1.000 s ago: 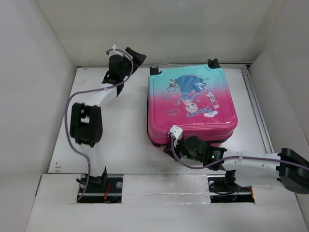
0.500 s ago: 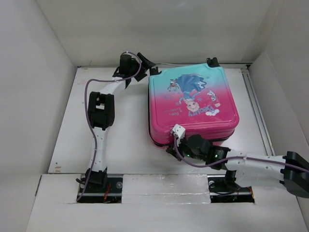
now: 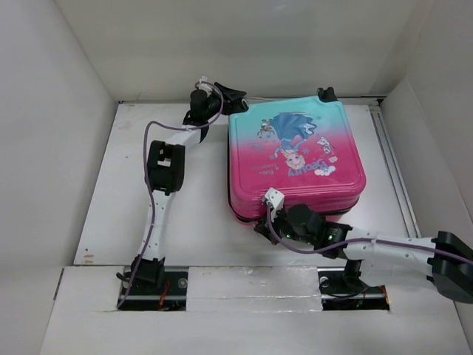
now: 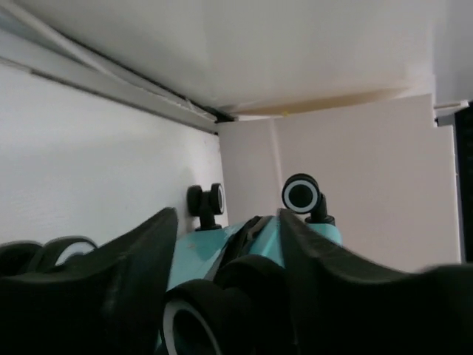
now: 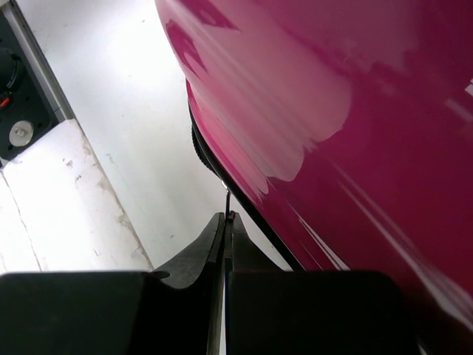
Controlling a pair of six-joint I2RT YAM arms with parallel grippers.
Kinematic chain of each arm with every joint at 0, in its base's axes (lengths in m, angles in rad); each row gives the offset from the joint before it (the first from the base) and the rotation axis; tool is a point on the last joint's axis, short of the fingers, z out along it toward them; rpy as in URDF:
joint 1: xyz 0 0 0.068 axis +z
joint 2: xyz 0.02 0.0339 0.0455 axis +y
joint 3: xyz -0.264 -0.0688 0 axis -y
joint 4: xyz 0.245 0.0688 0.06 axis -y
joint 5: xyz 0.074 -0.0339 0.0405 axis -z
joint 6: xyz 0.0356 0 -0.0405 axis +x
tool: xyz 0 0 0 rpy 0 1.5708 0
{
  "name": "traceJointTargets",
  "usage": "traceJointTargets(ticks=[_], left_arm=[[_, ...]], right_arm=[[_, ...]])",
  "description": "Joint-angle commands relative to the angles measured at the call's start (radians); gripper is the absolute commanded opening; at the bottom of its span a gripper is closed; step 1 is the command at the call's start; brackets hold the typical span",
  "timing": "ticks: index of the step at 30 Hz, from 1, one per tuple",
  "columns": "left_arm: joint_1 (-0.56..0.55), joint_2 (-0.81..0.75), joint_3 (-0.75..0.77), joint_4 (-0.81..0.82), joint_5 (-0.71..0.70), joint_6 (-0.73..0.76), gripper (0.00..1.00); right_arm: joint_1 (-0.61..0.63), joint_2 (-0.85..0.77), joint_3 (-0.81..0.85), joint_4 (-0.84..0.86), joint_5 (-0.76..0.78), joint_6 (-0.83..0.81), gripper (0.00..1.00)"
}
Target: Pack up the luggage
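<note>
The luggage (image 3: 295,155), a pink-to-teal hard-shell case with a cartoon princess print, lies flat and closed on the white table (image 3: 185,192). My left gripper (image 3: 235,100) is at its far left corner. In the left wrist view, the left gripper (image 4: 228,222) has a black-and-white wheel (image 4: 199,318) filling the gap between its fingers, with the teal shell (image 4: 196,248) beyond. My right gripper (image 3: 261,225) is at the near left corner. In the right wrist view, the right gripper (image 5: 225,216) is shut on the thin metal zipper pull (image 5: 227,198) under the pink shell (image 5: 332,111).
White enclosure walls stand close on the left (image 3: 52,148), back (image 3: 244,52) and right (image 3: 432,155). Two more luggage wheels (image 4: 301,194) (image 4: 207,200) point at the back wall. Both arm bases sit on the near rail (image 3: 251,285). Bare table lies left of the luggage.
My left arm has swung right from the back left of the table to the luggage's far left corner, and its jaws have closed in around the wheel. The right gripper has kept the zipper pull.
</note>
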Motion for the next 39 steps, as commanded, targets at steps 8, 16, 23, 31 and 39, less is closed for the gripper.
traceJointTargets(ticks=[8, 16, 23, 31, 39], left_arm=[[0.012, -0.072, -0.099, 0.413, 0.007, -0.163, 0.00], [0.149, -0.232, -0.475, 0.649, 0.010, -0.212, 0.00], [0.158, -0.369, -0.700, 0.649, -0.013, -0.108, 0.00], [0.092, -0.490, -0.685, 0.405, -0.082, 0.136, 0.50], [0.020, -0.395, -0.453, 0.152, -0.119, 0.219, 0.87]], right_arm=[[-0.070, -0.038, -0.008, -0.044, 0.001, 0.129, 0.00], [-0.325, -0.023, 0.051, -0.053, -0.137, -0.006, 0.00], [-0.517, 0.089, 0.177, -0.042, -0.251, -0.072, 0.00], [-0.574, -0.370, 0.000, -0.261, -0.154, 0.066, 0.00], [-0.638, -0.520, -0.033, -0.378, -0.155, 0.159, 0.00]])
